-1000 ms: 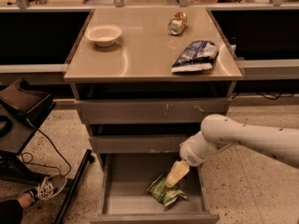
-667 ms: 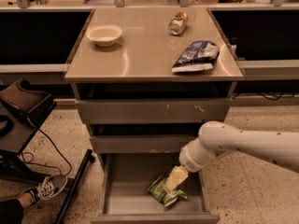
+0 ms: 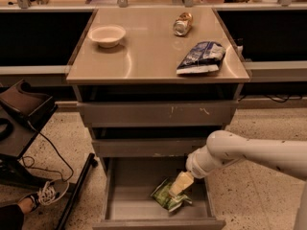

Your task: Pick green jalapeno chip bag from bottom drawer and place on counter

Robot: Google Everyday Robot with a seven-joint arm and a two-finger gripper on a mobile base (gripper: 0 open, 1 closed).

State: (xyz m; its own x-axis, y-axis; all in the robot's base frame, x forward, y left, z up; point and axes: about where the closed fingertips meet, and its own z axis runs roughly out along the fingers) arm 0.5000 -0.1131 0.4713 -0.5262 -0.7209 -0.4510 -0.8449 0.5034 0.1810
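- Gripper (image 3: 178, 186) — pale, tapered, at the end of the white arm (image 3: 249, 152), which enters from the right edge. It is lowered into the open bottom drawer and its tip lies at the upper right of the bag. Whether it is open or closed, and whether it has hold of the bag, cannot be told.
- Green jalapeno chip bag (image 3: 167, 200) — crinkled green foil, lying flat on the drawer floor, right of centre and towards the front.
- Bottom drawer (image 3: 129, 195) — grey metal, pulled out towards the camera, with a bare grey interior apart from the bag.
- Two upper drawers (image 3: 158, 113) — grey fronts, one above the other. Both are closed or nearly so, with a dark gap above each.
- Counter (image 3: 148, 56) — tan, glossy top of the cabinet.
- White bowl (image 3: 107, 35) — upright on the counter, back left.
- Can (image 3: 183, 23) — on its side on the counter, back right.
- Blue-and-white chip bag (image 3: 201, 58) — flat on the counter, near the right edge and in front of the can.
- Floor (image 3: 249, 200) — speckled terrazzo. A dark stand (image 3: 21, 109) is at the left and a shoe (image 3: 45, 195) is at the lower left.
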